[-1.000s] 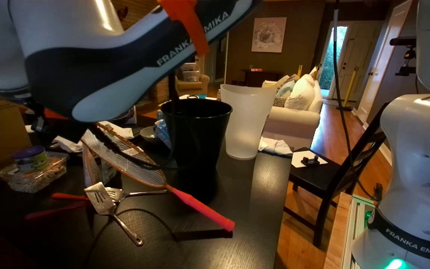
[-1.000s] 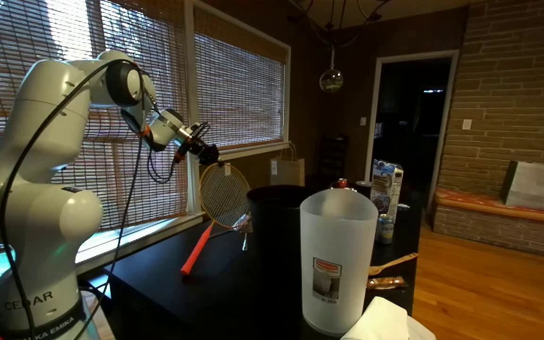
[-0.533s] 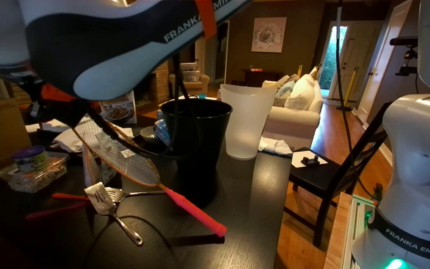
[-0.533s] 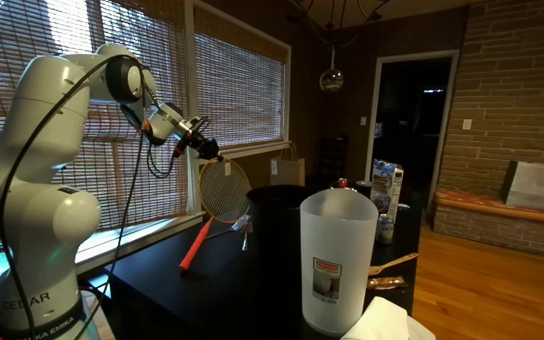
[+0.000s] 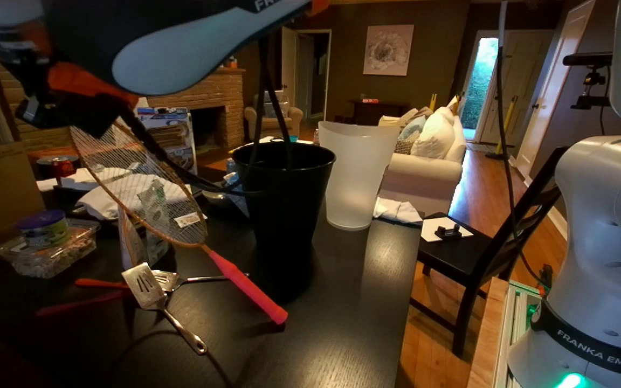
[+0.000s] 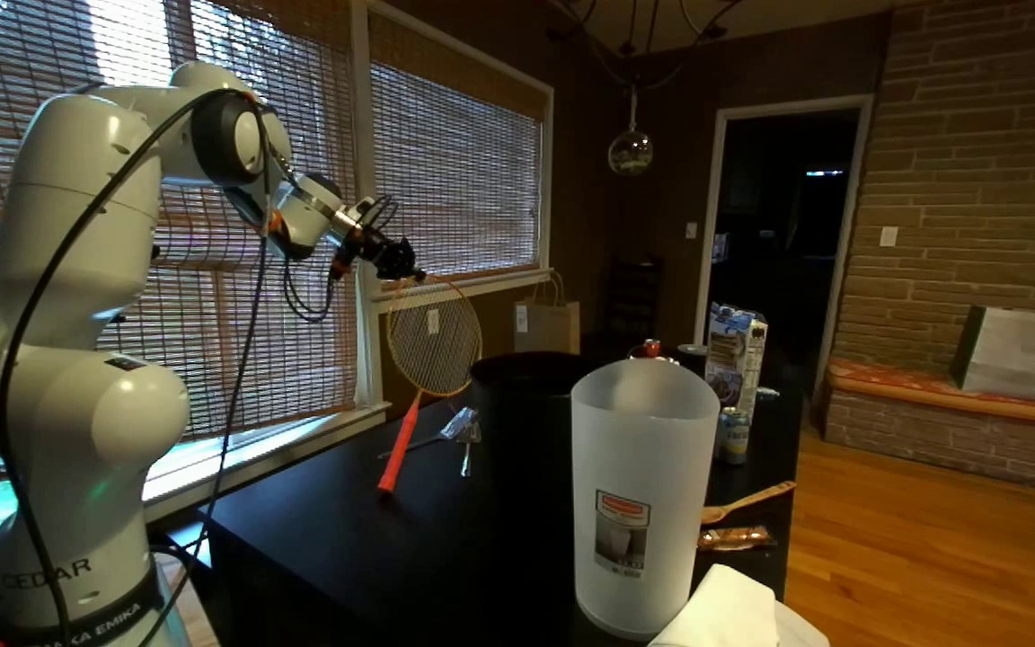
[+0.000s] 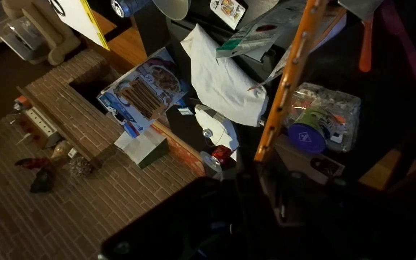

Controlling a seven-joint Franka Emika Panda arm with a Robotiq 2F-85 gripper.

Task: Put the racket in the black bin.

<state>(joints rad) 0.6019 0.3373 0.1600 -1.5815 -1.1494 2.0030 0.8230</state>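
Note:
The racket has an orange frame and a pink-red handle; it shows in both exterior views (image 5: 248, 288) (image 6: 402, 440). My gripper (image 6: 417, 272) is shut on the top rim of its head, and the racket hangs tilted, handle down, its end just above the table. In the wrist view the racket's orange rim (image 7: 284, 90) runs edge-on into the dark jaws (image 7: 258, 168). The black bin (image 5: 294, 215) stands upright on the table, also in an exterior view (image 6: 522, 449). The racket is outside and beside it, its head lower edge near the bin's rim height.
A translucent white bin (image 5: 356, 178) stands beside the black bin. Metal spatulas (image 5: 146, 288) lie below the racket. A plastic food box (image 5: 54, 256), white cloth (image 5: 111, 199) and snack box (image 6: 738, 359) are on the table. The arm's cable (image 5: 224, 186) hangs near the black bin.
My gripper has risen, still holding the racket. The racket has lifted and hangs more upright, and its handle end has come up and swung toward the spatulas. The bins have not moved.

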